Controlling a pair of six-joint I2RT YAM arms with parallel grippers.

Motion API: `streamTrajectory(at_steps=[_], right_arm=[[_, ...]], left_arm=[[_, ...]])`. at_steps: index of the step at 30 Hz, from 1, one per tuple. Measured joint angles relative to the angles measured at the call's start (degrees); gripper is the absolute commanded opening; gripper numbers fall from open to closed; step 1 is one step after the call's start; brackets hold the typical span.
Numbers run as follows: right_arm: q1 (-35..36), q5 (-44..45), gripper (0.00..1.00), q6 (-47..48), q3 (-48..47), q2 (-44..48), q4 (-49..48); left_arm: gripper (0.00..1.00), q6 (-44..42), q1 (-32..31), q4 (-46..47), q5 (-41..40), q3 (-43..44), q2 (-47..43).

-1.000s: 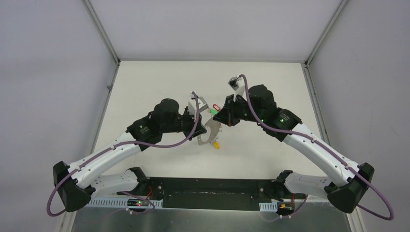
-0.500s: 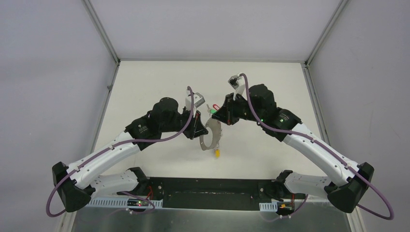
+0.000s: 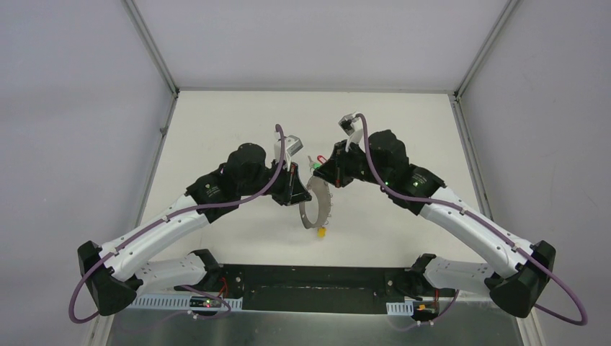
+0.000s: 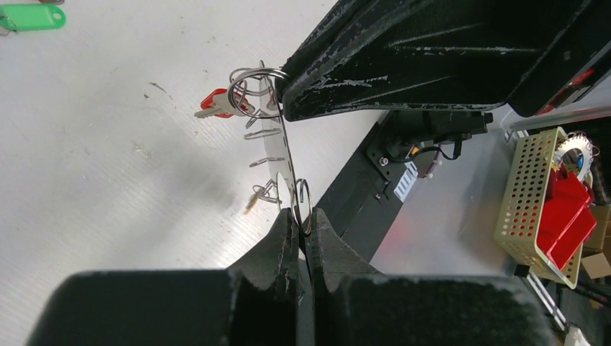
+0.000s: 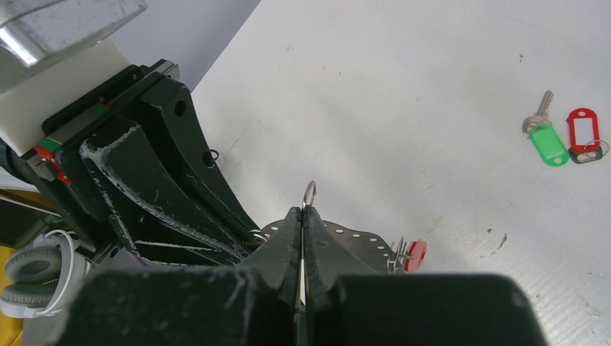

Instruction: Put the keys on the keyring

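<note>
Left gripper: fingers pressed tight together on the thin edge of the keyring. Right gripper: likewise closed down, on the keyring's far end, with one small wire loop standing up between its tips.

We note one keyring. It is held between the two grippers over the middle of the table, clear of the surface as far as we can judge. It reads as a flat grey metal crescent with a row of small holes along its rim. Several small wire loops are threaded through the holes.

Tag count is four: two red, one green, one yellow.
- yellow tag: hangs at the near end of the keyring.
- hung red tag: on a wire loop at the far end, just beside the right gripper's tips.
- green-tagged key: lies flat on the table, on the far side of the grippers and apart from the keyring. Its silver blade is plain to see.
- loose red tag: lies on the table just beside the green one. It has a white insert, and any writing on it is too small to read.

Off the table we count one perforated tan basket holding red items and one pair of grey headphones.
</note>
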State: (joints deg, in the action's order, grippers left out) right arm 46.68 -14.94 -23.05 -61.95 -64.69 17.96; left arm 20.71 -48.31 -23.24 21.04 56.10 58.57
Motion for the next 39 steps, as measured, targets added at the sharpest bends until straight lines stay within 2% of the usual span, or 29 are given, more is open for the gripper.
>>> streamTrajectory(at_steps=[31,39], right_arm=[[1.6,1.9,0.00,-1.9,8.7,5.5,-15.9],[4.8,6.2,0.02,0.7,11.5,6.6,-20.1]], left_arm=[[0.00,11.5,0.0,2.3,-1.9,-0.1,-3.7],[0.00,13.4,0.0,2.3,-1.9,-0.1,-3.7]])
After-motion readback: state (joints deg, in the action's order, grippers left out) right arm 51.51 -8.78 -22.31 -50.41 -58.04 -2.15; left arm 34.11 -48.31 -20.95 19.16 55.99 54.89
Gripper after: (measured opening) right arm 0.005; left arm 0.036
